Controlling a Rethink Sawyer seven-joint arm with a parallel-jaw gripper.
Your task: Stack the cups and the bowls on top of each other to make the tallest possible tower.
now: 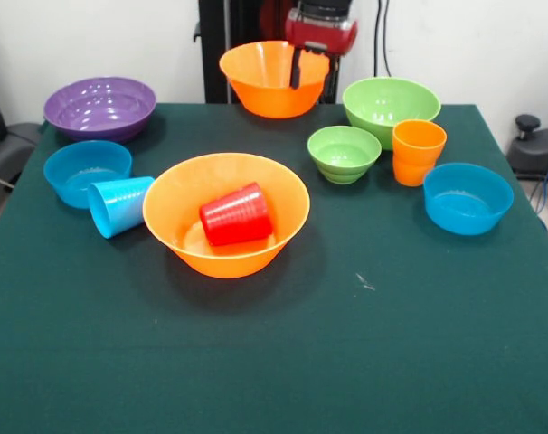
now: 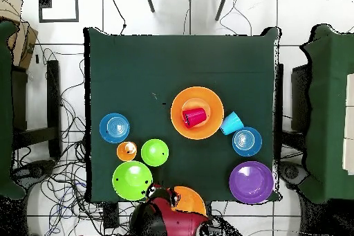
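My gripper [image 1: 298, 81] hangs at the table's far edge, open astride the right rim of a large orange bowl [image 1: 260, 86], with one finger inside it. A second large orange bowl [image 1: 222, 262] sits mid-table with the red cup [image 1: 236, 215] lying on its side in it. The light blue cup [image 1: 118, 205] lies on its side against that bowl's left. The orange cup [image 1: 418, 152] stands upright at the right, next to the large green bowl [image 1: 390, 107] and the small green bowl [image 1: 344, 154]. The purple bowl [image 1: 100, 107] is at the far left. No tower stands.
One small blue bowl [image 1: 86, 172] sits at the left below the purple bowl, another [image 1: 467, 199] at the right near the orange cup. The green tablecloth [image 1: 274, 362] covers the whole table. Cables and table legs surround the table in the overhead view.
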